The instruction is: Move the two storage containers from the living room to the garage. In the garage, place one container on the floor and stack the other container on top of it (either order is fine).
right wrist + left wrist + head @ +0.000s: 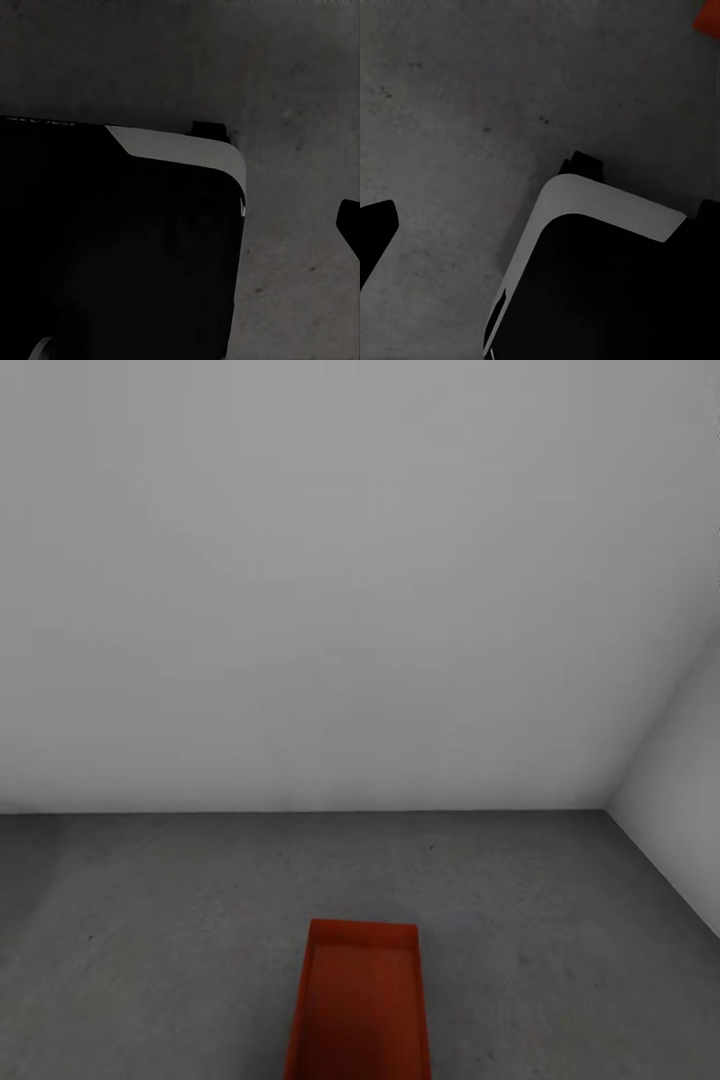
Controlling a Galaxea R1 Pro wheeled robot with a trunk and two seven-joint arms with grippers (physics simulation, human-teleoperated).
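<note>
Nearest to you, at the bottom centre of the head frame, one red-orange rectangular open-topped plastic bin (362, 1005) sits on the dark grey concrete floor (150, 920), near the corner of plain white-grey walls (350, 580). Whether either end effector is wide or narrow, you cannot tell.

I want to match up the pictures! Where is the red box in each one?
Head view: the red box sits on the floor at the bottom middle, cut off by the picture's edge.
Left wrist view: a small red-orange corner at the picture's edge, probably the box.
Right wrist view: not in it.
Shared landmark: the dark grey concrete floor.
</note>
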